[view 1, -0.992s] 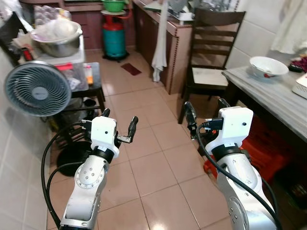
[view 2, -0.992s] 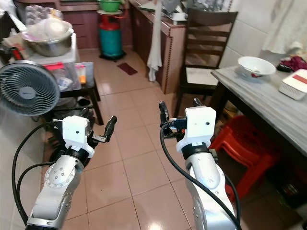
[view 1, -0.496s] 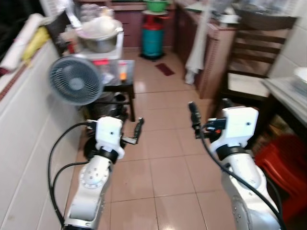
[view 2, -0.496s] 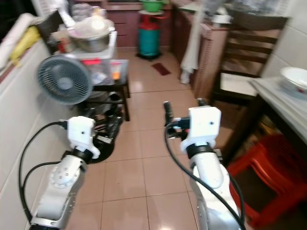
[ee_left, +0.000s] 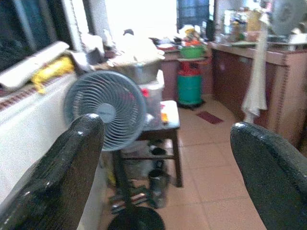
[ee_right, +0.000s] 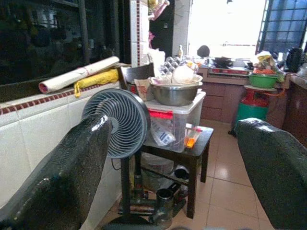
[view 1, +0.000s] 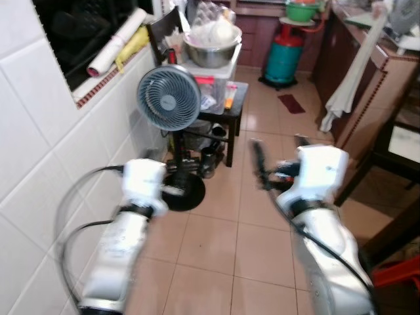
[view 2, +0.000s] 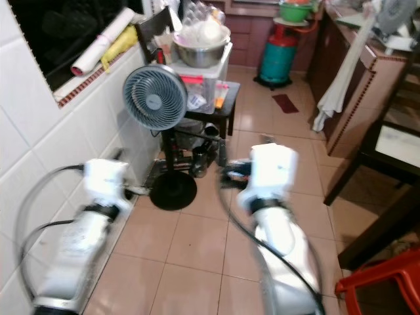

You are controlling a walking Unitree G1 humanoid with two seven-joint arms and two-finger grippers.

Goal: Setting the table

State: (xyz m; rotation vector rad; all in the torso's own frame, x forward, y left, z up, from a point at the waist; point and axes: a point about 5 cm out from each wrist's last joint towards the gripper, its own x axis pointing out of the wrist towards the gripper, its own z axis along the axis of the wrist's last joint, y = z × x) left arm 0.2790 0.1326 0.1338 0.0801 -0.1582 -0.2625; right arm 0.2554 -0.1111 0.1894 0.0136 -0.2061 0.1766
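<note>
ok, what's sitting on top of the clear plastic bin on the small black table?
A large metal bowl rests on the clear plastic bin, holding a pale rounded item and what look like clear egg trays. The bowl's wall hides anything lower inside. The bin stands on the black table, beside the fan.

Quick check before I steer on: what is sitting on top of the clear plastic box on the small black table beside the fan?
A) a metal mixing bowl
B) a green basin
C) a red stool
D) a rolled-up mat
A: the metal bowl rests on the lid of the clear plastic box, which stands on the small black table right by the fan.
</note>
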